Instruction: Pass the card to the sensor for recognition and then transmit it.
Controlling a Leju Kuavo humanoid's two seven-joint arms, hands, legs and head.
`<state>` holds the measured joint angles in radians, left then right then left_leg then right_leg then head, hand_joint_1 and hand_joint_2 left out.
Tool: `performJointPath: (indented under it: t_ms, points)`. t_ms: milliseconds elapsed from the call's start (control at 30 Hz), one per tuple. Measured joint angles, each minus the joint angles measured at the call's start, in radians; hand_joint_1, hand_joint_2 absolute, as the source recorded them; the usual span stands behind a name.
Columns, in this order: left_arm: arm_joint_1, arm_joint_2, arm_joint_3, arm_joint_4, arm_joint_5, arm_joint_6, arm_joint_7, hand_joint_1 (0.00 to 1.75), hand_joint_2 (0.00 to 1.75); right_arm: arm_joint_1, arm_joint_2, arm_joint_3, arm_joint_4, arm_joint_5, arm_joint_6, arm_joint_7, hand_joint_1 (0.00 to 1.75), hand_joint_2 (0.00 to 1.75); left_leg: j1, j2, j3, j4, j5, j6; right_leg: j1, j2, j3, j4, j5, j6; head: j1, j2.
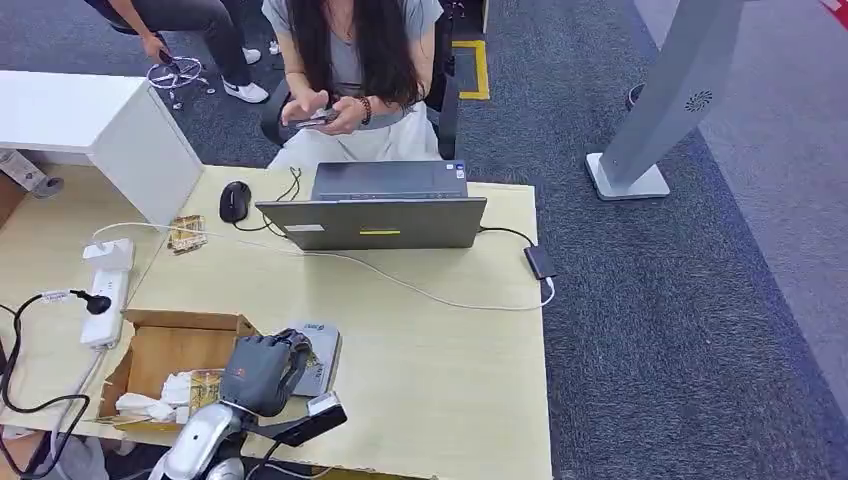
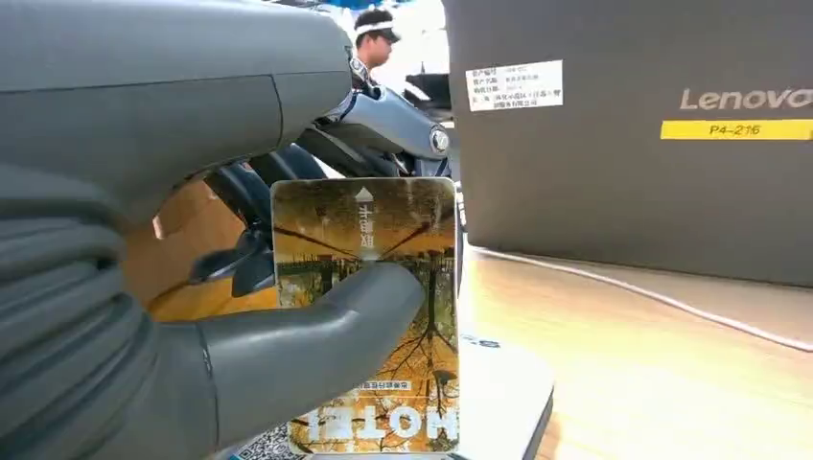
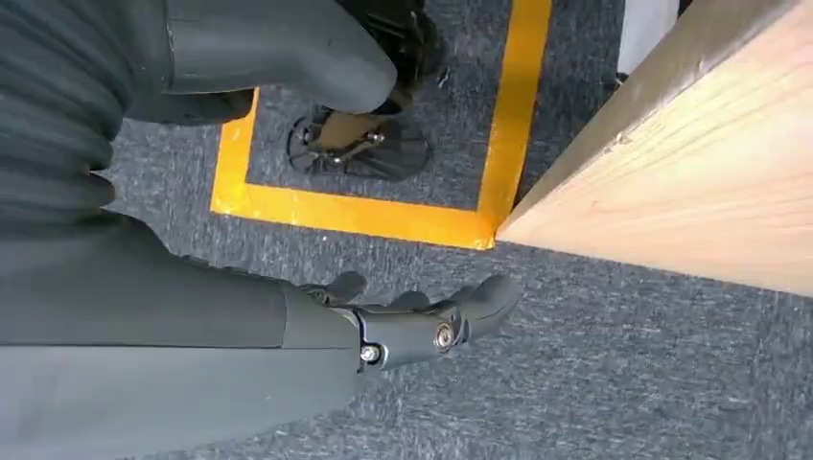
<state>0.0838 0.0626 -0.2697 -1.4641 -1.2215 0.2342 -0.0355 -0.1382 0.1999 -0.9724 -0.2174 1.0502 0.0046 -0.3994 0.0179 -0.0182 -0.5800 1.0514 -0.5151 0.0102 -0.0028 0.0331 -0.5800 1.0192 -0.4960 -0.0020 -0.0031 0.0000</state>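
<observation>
Your robot's left hand (image 1: 262, 372) hovers low over the pale wooden table (image 1: 450, 350), dark fingers curled above the flat grey sensor (image 1: 322, 358), beside an open cardboard box (image 1: 165, 345); a grey laptop (image 1: 375, 222) stands farther back, a person seated behind it.

From the left wrist, you see the glossy rectangular card (image 2: 369, 287), printed with autumn trees, pinned upright by the thick grey thumb (image 2: 316, 326) against the darker fingers, directly over the sensor's white face (image 2: 503, 393).

At the right wrist, your right hand (image 3: 422, 321) hangs over grey carpet edged with yellow tape, fingers loosely apart, grasping nothing.
</observation>
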Motion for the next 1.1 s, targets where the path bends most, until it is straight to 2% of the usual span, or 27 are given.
performJointPath:
  t_ms: [667, 800, 967, 1100]
  points:
    - [0.001, -0.010, 0.034, 0.016, 0.025, -0.018, -0.024, 1.75, 1.75, 0.000, 0.002, 0.017, 0.000, 0.005, 0.002, 0.002, 0.00, 1.75, 0.000, -0.001, 0.000, 0.000, 0.000, 0.000, 0.000, -0.001, 0.001, 0.000, 0.000, 0.000, 0.000, 0.000]
    - [0.005, -0.010, 0.042, 0.015, 0.026, 0.001, -0.035, 1.75, 1.75, 0.001, 0.002, 0.017, 0.000, 0.005, 0.001, 0.005, 0.00, 1.75, 0.000, -0.001, 0.001, 0.000, 0.000, 0.000, 0.000, -0.001, 0.001, 0.000, 0.000, -0.001, 0.000, 0.000]
    - [-0.004, -0.009, 0.062, -0.031, 0.016, 0.016, -0.042, 1.75, 1.75, 0.001, 0.002, 0.021, 0.000, 0.007, 0.001, 0.005, 0.00, 1.75, 0.000, -0.001, 0.000, 0.000, 0.000, 0.000, 0.000, -0.001, 0.000, 0.000, -0.001, -0.001, 0.000, 0.000]
    - [-0.060, -0.002, 0.073, -0.080, 0.016, -0.003, -0.052, 1.75, 1.75, -0.001, 0.002, 0.023, 0.000, 0.007, 0.002, 0.005, 0.00, 1.75, 0.000, -0.004, 0.000, 0.000, 0.000, 0.000, 0.000, -0.004, 0.001, 0.000, -0.001, -0.001, 0.000, 0.000]
